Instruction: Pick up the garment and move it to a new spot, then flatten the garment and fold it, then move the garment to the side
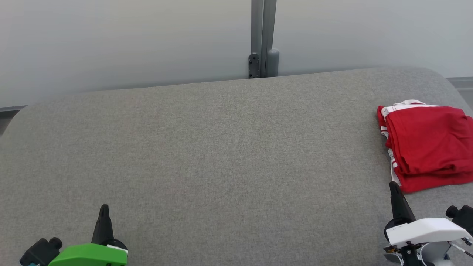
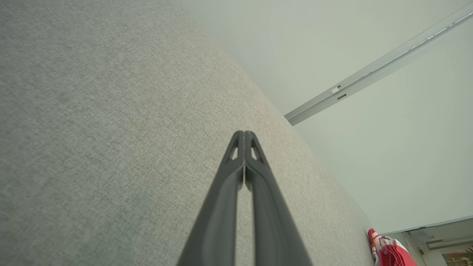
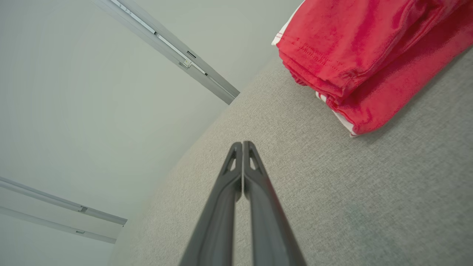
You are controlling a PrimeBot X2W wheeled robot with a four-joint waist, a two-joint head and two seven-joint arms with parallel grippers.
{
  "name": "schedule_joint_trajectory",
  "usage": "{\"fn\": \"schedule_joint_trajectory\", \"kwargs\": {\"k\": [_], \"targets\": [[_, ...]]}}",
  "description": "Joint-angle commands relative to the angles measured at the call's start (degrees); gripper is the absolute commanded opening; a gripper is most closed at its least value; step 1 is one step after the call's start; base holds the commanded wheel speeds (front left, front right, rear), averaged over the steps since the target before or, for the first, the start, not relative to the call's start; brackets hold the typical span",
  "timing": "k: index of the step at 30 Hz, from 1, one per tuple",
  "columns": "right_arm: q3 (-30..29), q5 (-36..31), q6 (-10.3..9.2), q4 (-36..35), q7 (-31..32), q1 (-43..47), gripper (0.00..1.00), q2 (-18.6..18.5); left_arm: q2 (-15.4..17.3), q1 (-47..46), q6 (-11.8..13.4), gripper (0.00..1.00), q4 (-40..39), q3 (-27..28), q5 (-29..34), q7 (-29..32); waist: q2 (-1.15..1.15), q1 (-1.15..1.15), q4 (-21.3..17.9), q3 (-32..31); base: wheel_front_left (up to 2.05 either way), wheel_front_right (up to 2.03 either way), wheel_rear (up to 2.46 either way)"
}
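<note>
Right gripper (image 1: 392, 186): the two dark fingers are pressed together along their length, tips meeting, with nothing between them. The tips sit just short of the garment's (image 1: 428, 147) near left corner and point past it on the left. From the wrist camera (image 3: 242, 144) there is a strip of bare cloth between the tips and the red fabric, so they are close but apart.
Right gripper body: a white housing, nearer the robot than the garment.
Left gripper (image 1: 104, 208): its fingers are closed tight as well, tip to tip, and empty. It is well apart from the garment, far off to the garment's left.
Left gripper body: a green housing with a small black knob beside it, on the side away from the garment.
Garment: red with white striped trim, folded into a squarish stack of several layers. The white edging shows along its left side and far edge. Its right side runs out of the head camera's picture.
Grey padded surface (image 1: 221, 147): a woven grey top with rounded corners, lying under the garment and stretching away to the garment's left.
Grey post (image 1: 263, 37): upright, beyond the surface, farther back than the garment and well to its left.
Wall panels (image 1: 111, 44): pale and plain, behind the garment and on either side of the post.
</note>
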Motion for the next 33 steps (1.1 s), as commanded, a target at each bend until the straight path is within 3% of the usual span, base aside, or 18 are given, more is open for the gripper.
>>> {"fn": "schedule_joint_trajectory", "kwargs": {"k": [1,33], "targets": [[-0.29,2.03,0.03,-0.37,0.54,-1.5,0.0,-0.17,0.33,-1.71,-0.55,0.0,-0.75,0.39,-1.71,0.47,0.0,0.0,0.0,0.01,0.0,0.0,0.0],[-0.96,21.52,0.03,0.81,5.63,-4.34,0.0,0.07,0.48,-4.88,-2.24,0.0,-0.65,2.13,-19.88,5.6,0.0,0.0,0.07,0.36,0.0,0.0,0.0]]}}
